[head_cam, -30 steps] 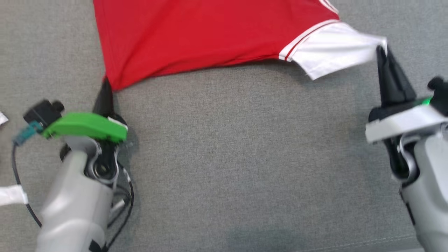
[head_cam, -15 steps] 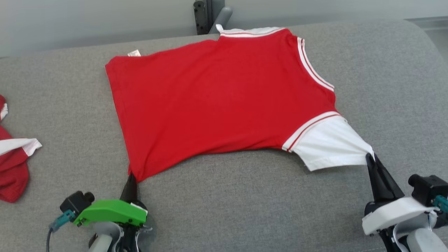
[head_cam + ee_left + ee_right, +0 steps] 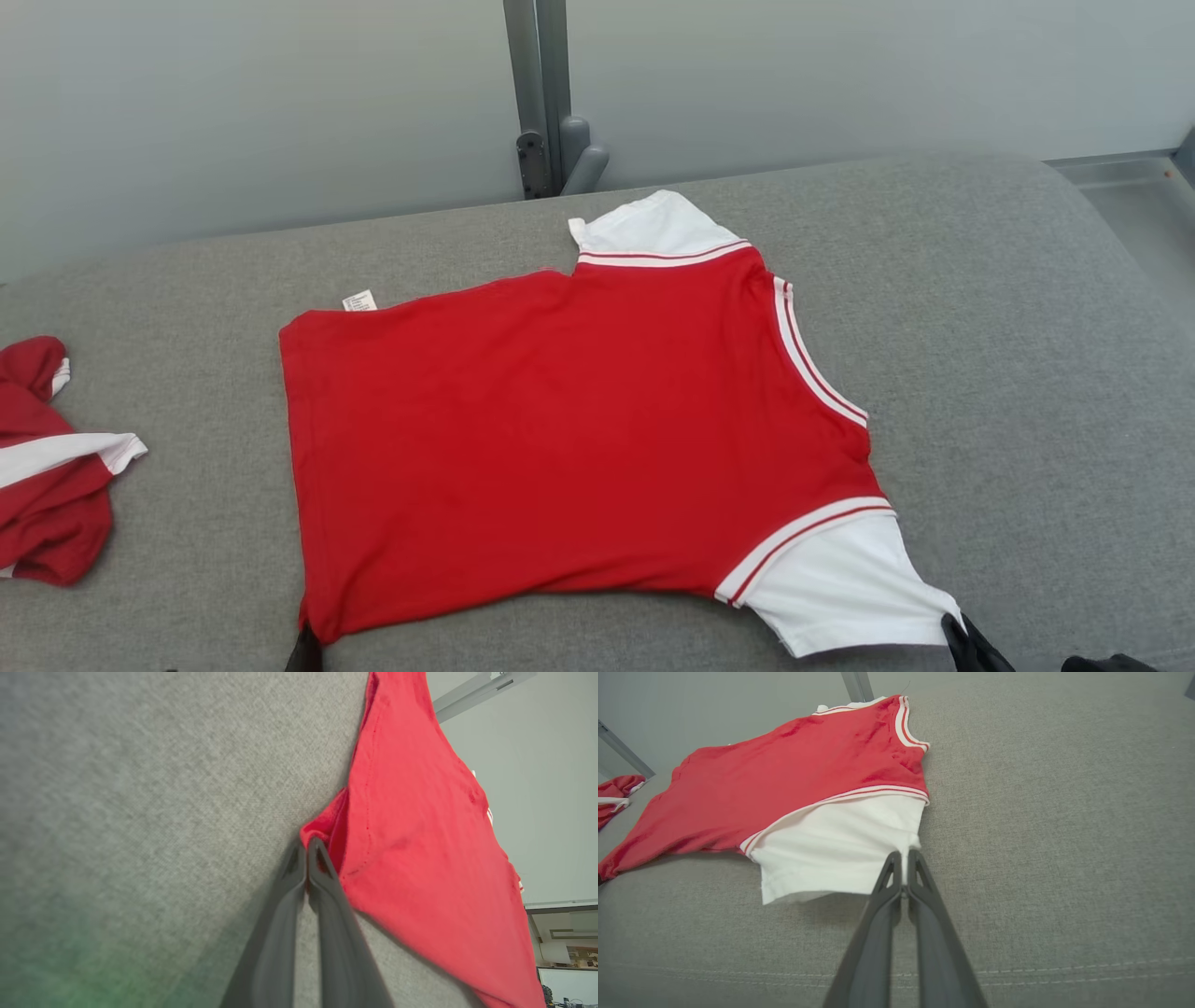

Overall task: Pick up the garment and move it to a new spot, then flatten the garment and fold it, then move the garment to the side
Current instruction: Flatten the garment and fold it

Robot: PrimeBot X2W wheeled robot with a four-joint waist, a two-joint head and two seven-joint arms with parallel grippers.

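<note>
Pinching a soft, light garment (image 3: 579, 448)
The left gripper (image 3: 307, 845) is clamping its near-left hem corner, the right gripper (image 3: 904, 856) its white sleeve edge: good holds, likely.

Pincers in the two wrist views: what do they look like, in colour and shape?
The left pincer and the right pincer look alike. Each is a pair of long, matte dark grey fingers that taper to narrow tips, with a small triangular cut-out just behind each tip.
</note>
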